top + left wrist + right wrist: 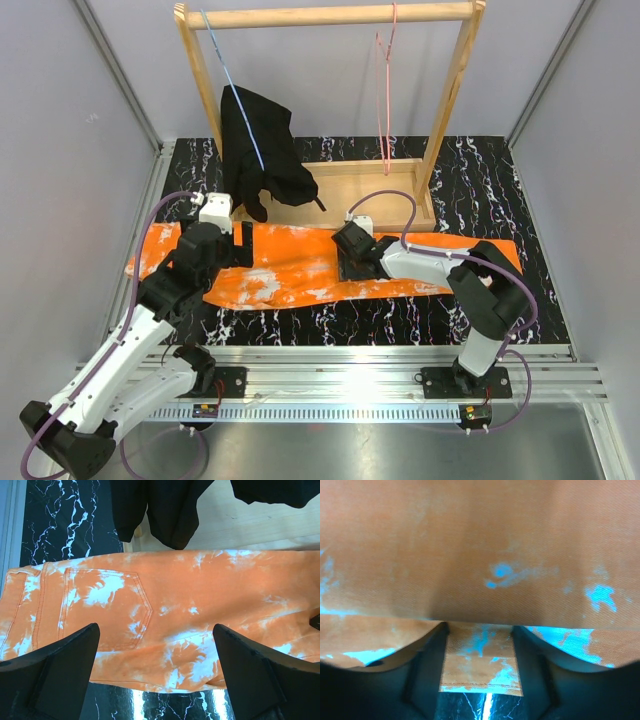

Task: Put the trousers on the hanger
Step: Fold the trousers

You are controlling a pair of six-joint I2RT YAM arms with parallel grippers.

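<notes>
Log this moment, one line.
orange white-blotched cloth trousers: flat; thin pink wire hanger: hanging, bare; left end effector: open above trousers; right end effector: on trousers, grip unclear

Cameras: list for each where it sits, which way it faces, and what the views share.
Top external: above and behind, looking down at trousers, hanger, left arm, right arm.
Left wrist: on the left arm, looking down at the trousers' pocket; open left hand frames it.
Right wrist: low over the cloth; right hand straddles a strip.
Shared: the trousers.
</notes>
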